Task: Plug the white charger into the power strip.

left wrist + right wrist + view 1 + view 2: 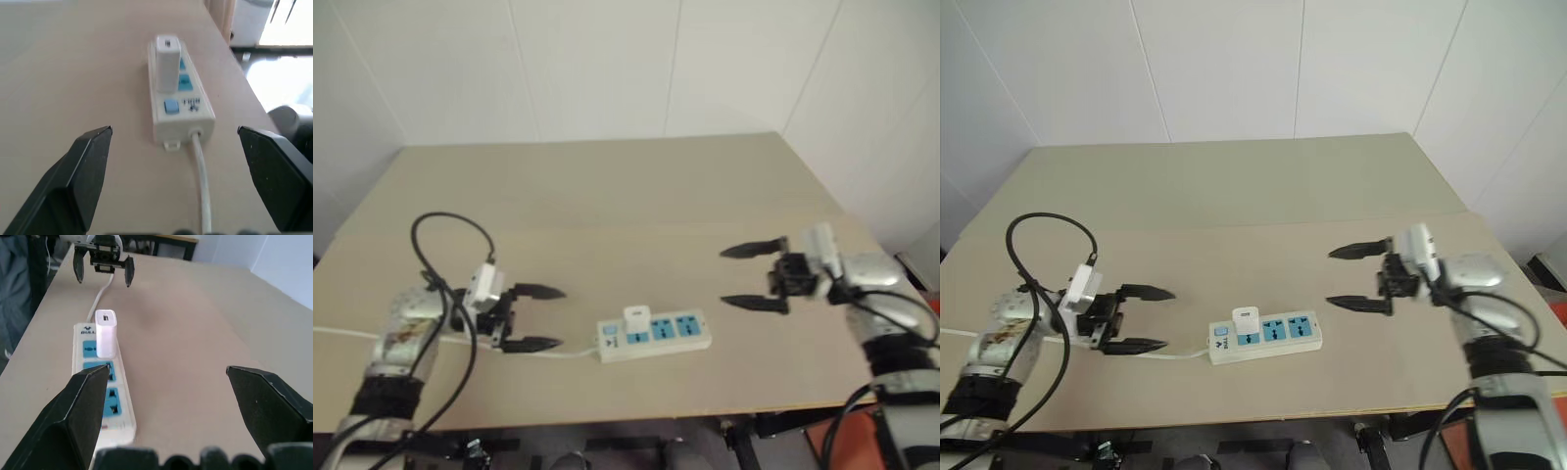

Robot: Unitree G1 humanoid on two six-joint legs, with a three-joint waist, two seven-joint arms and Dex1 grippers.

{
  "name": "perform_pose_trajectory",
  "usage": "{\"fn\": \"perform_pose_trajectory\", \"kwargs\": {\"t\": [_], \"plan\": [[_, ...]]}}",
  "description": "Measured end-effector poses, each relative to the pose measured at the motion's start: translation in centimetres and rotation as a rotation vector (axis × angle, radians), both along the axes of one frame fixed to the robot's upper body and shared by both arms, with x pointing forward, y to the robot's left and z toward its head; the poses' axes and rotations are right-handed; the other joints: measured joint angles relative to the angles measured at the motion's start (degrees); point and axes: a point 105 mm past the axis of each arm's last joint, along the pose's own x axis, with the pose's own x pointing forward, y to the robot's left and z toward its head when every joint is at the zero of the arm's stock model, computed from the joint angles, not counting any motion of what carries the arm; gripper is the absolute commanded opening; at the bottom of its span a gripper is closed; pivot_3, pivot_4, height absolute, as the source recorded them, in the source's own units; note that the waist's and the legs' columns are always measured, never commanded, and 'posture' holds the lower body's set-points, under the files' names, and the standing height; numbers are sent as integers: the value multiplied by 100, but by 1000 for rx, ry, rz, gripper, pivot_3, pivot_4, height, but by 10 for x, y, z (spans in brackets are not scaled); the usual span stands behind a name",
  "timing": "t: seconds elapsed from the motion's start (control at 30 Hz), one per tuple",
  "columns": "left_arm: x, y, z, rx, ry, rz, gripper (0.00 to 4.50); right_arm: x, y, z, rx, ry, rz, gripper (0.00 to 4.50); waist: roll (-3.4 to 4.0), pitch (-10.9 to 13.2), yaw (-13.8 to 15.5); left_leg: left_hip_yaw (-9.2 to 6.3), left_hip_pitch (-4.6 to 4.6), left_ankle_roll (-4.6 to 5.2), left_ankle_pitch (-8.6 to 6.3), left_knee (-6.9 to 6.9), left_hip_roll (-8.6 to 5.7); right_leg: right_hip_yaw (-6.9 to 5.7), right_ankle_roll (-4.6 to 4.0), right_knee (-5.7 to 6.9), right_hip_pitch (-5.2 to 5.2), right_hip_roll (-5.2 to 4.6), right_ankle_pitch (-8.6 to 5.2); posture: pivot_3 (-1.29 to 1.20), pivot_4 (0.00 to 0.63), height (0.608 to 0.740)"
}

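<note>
Head camera views: the white charger [637, 318] stood upright in the end socket of the power strip [655, 336] nearest the cord, with two blue sockets left bare. The strip lay on the table [607, 196] near its front edge. The left gripper [538, 318] hung just off the cord end, the right gripper [754, 276] well apart past the far end and above the table. Both had jaws wide and held nothing.

Left wrist view: the charger appeared seated flush and square beside the blue switch [170, 105]; the white cord [201, 171] ran out toward the camera between the fingers [85, 166].

Right wrist view: same upright seating seen from the other end, with the left gripper beyond.

Judgement: the plugging looked done, and the step in hand was to clear away. To do that well, the arms would need to go up and outward, jaws kept spread, and not sweep across the strip. Possible obstacles: the white cord under the left fingers and the black looping cable [450, 255] on that arm might snag. Table otherwise bare.
</note>
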Motion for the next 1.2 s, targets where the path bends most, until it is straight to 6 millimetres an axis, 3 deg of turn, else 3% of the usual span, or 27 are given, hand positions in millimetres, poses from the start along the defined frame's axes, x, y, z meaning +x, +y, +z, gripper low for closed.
{"fn": "perform_pose_trajectory", "kwargs": {"t": [0.13,0.3,0.7,0.9,1.2], "plan": [[-3,23,-11,38,17,81,4486,-9,-26,3,-123,251,-135,4500,-12,25,3,3,-1,1,0,1,6,-3,-1,-3,2,1,0,0,150,740],[-4,31,-6,19,-4,133,4486,-25,-31,-25,-169,347,-141,4500,-16,32,41,5,-11,0,0,3,5,-9,4,1,-2,3,-2,0,150,740],[0,17,2,-16,-3,120,4486,-40,-31,-34,-177,278,-156,4500,-19,40,100,-1,-17,0,0,27,4,-16,6,17,2,5,-1,0,150,740],[5,12,4,-10,-11,106,4486,-46,-31,-48,-177,285,-183,4500,-20,40,99,-1,-18,0,0,31,3,-16,6,21,2,4,-1,0,150,740],[15,10,14,-16,-7,70,4486,-51,-27,-44,-157,237,-198,4500,-21,41,90,-4,-17,1,-1,44,5,-18,6,27,8,10,-1,0,150,740]]}}
